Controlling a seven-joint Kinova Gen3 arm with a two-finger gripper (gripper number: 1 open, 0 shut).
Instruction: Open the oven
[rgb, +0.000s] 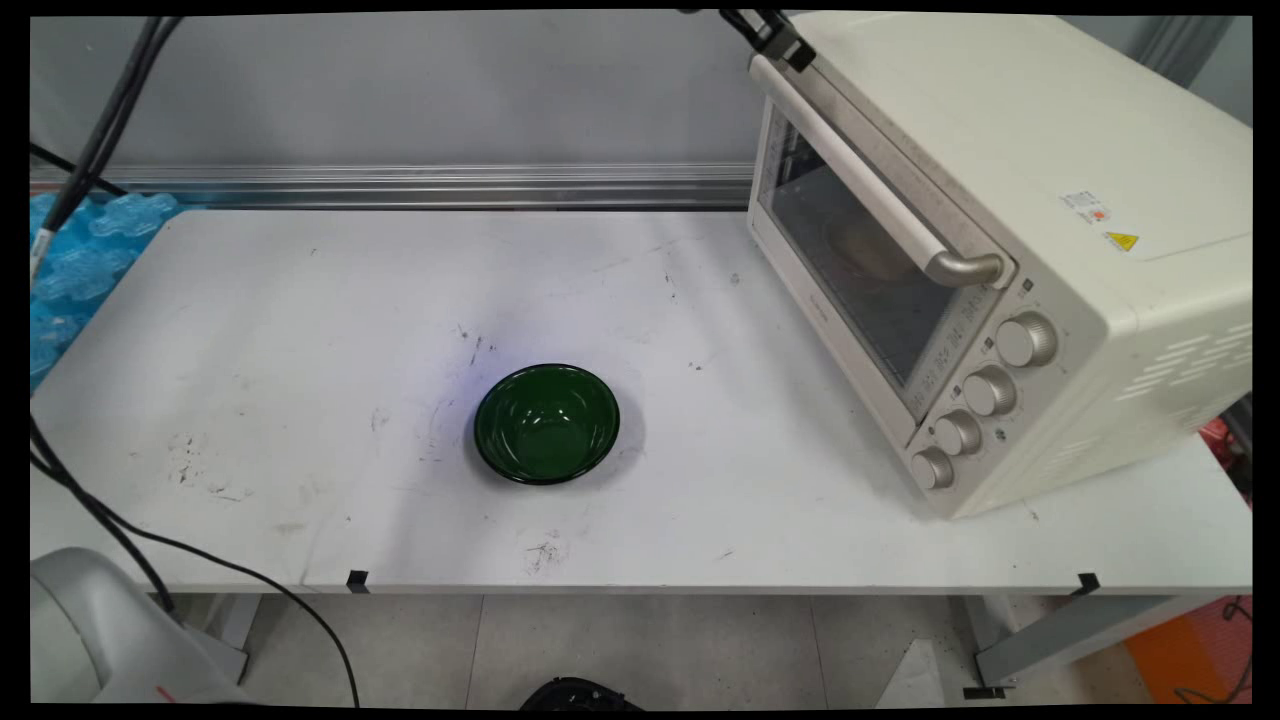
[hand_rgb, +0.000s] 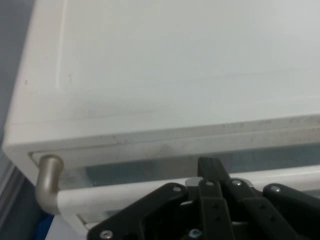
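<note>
The jaws are clenched. Nearest, a dark green glossy bowl (rgb: 547, 423) sits mid-table (rgb: 300, 300). Beyond it at the right stands the cream toaster oven (rgb: 1050, 150), door closed. The black gripper (rgb: 775, 35) is at the far end of its pale bar handle (rgb: 870, 180).

The claw (hand_rgb: 212, 172) is black, built of flat linkage bars that fan out from a central stem, each joint pinned with a small silver screw. Its finger (hand_rgb: 211, 170) is a narrow, matte black bar with a squared tip. Black cables (rgb: 105, 125) hang in thick strands. A rounded white link carries a small red mark.
</note>
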